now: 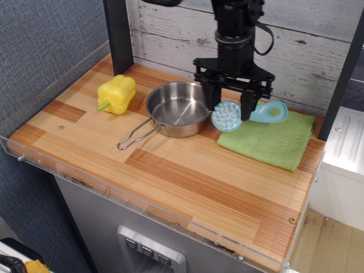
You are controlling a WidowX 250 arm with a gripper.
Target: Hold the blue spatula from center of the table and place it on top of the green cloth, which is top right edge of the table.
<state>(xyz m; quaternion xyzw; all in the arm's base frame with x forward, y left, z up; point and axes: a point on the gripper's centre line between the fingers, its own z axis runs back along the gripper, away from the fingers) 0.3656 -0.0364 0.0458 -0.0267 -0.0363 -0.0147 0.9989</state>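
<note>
The black gripper (231, 112) hangs from the arm at the back of the wooden table (187, 182) and is shut on the blue spatula (247, 114), gripping it by the round bristled head. The spatula is held roughly level, its head (227, 116) over the left edge of the green cloth (273, 140) and its handle with the oval hole pointing right over the cloth's back edge. The cloth lies flat at the table's back right. I cannot tell whether the spatula touches the cloth.
A steel pan (176, 108) with a wire handle sits just left of the gripper. A yellow toy pepper (116, 94) lies at the back left. A black post (118, 34) stands at the back; a clear acrylic rim (102, 187) edges the table.
</note>
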